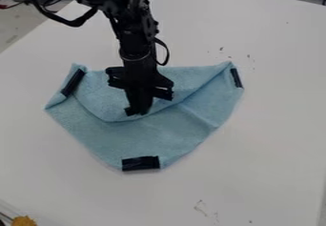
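The black two-finger gripper (138, 110) is at the folded middle of a light-blue fabric cloth (153, 137) with black tape strips (140, 163), on the white tabletop (274, 134). I can't tell whether its pincer is apart or together.

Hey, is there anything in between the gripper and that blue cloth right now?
Nothing visible is in the way. The gripper is right at the blue cloth, by the curved edge of its fold. The black strips lie out at the cloth's margins, clear of the gripper.

A pale floor (14, 27) lies beyond the white table (274, 125).
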Controlling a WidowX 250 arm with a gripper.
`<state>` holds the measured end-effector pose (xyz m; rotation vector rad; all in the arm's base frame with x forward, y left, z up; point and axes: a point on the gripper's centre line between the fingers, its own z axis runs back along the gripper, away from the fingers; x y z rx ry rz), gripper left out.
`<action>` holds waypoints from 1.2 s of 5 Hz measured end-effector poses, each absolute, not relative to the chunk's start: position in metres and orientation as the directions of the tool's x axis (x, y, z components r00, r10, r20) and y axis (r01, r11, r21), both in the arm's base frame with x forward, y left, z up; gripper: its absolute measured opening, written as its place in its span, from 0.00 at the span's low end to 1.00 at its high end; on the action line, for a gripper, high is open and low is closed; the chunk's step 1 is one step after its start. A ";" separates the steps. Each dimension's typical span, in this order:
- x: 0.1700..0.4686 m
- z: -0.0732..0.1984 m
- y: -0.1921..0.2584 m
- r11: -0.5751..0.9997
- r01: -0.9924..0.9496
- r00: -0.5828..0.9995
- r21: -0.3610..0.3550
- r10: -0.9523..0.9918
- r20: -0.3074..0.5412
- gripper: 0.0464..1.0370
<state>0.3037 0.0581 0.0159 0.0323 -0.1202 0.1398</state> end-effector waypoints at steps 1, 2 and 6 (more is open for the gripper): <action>0.303 0.045 0.064 0.984 -0.163 0.979 0.075 0.152 0.136 0.01; 0.312 0.072 0.070 0.979 -0.168 0.978 0.114 0.151 0.141 0.01; 0.488 0.076 0.154 0.995 0.074 0.979 0.068 -0.086 0.186 0.01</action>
